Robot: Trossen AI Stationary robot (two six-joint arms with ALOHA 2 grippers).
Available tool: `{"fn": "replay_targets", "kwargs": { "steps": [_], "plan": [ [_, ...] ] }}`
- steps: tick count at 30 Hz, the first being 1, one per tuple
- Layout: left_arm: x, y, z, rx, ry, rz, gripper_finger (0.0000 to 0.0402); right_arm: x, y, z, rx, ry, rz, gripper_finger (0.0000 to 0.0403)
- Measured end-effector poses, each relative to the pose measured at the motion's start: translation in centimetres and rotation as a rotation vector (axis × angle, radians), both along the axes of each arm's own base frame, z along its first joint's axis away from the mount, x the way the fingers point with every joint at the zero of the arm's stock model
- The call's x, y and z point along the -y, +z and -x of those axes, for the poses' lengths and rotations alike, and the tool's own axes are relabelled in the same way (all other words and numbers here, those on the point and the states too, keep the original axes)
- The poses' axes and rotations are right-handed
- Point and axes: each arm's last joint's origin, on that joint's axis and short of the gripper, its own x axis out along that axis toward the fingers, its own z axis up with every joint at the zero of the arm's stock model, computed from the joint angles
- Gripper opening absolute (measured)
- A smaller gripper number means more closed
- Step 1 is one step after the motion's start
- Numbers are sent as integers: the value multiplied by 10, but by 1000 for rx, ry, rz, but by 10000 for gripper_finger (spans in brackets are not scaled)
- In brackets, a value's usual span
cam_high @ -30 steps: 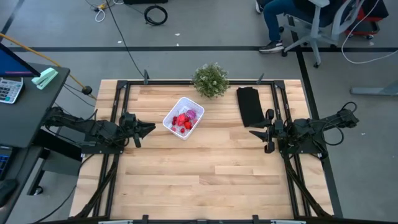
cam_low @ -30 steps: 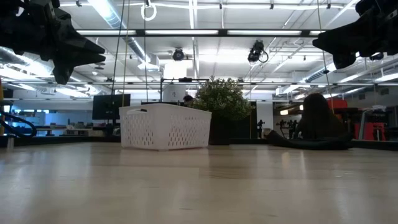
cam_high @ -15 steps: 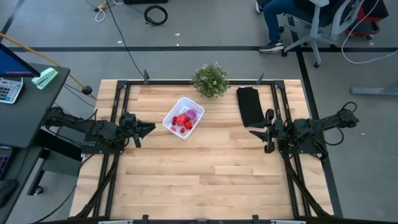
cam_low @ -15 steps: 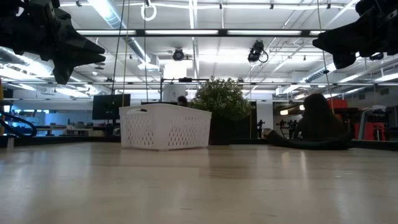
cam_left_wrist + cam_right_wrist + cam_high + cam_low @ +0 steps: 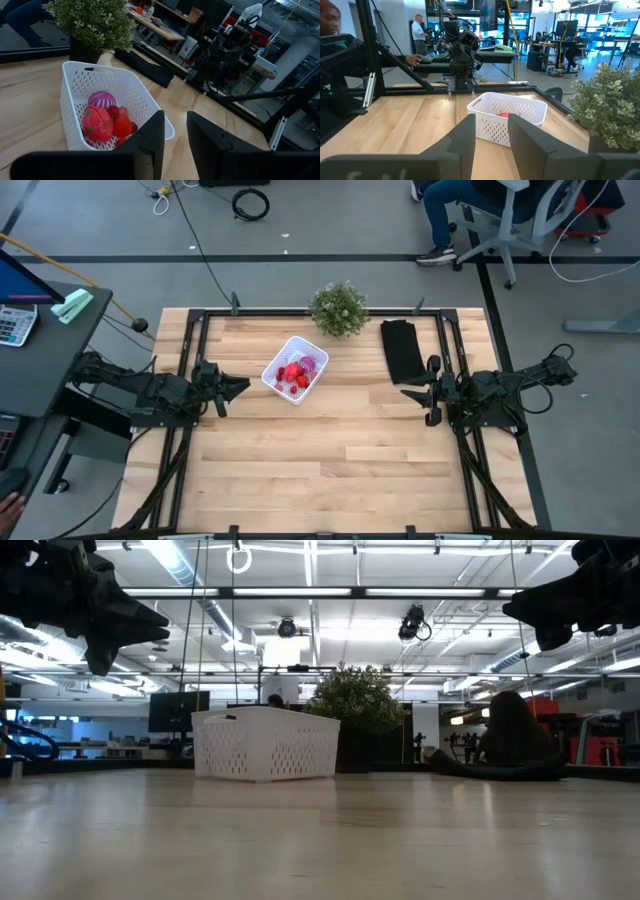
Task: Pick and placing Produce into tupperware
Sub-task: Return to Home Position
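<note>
The white perforated container [image 5: 295, 369] stands on the table's far middle, holding the red and pinkish produce [image 5: 292, 375] and a purple piece [image 5: 101, 99]; it also shows in the low view [image 5: 265, 743] and the right wrist view [image 5: 507, 117]. My left gripper [image 5: 243, 385] hovers left of the container, raised above the table, its fingers a small gap apart and empty. My right gripper [image 5: 406, 394] hovers at the table's right, fingers likewise a small gap apart and empty.
A green potted plant [image 5: 339, 309] stands at the far edge behind the container. A black folded cloth [image 5: 402, 348] lies at the far right. A person sits on a chair beyond the table's far edge [image 5: 470, 210]. Bare wood fills the table's near half.
</note>
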Motion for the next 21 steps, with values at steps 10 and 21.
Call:
{"fn": "replay_targets", "kwargs": {
  "steps": [10,21],
  "plan": [
    [0,0,0,0,0,0,89,0,0,0,0,0,0,123],
    [0,0,0,0,0,0,92,0,0,0,0,0,0,123]
  ]
}}
